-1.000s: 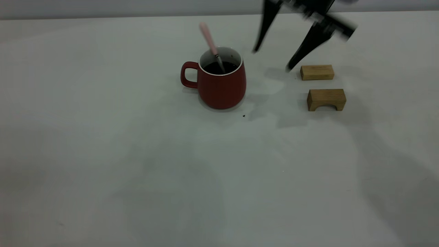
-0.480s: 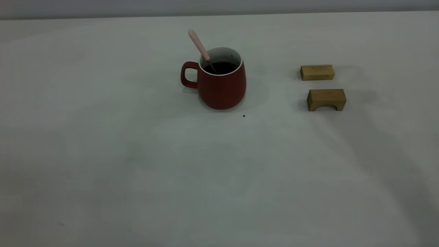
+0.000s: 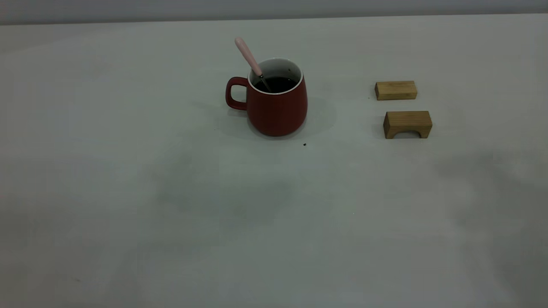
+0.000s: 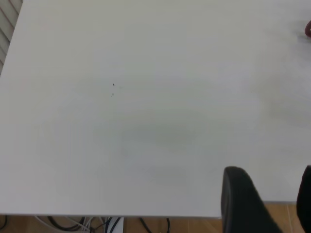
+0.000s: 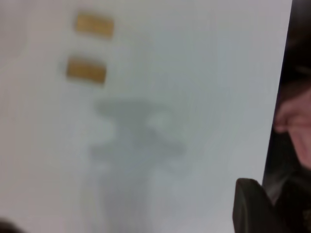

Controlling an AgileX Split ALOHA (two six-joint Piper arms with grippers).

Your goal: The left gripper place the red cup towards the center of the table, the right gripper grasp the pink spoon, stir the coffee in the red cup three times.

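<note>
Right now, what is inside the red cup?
The red cup holds dark coffee, and the pink spoon leans on the rim above the handle. The spoon's bowl is under the coffee, so it cannot be seen.

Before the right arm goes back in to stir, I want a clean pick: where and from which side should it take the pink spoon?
Probably the upper pink handle of the pink spoon, which leans out past the rim of the red cup on the handle-loop side. Coming from above, fingers either side of the shaft, avoids the rim; its bowl sits in the coffee.
</note>
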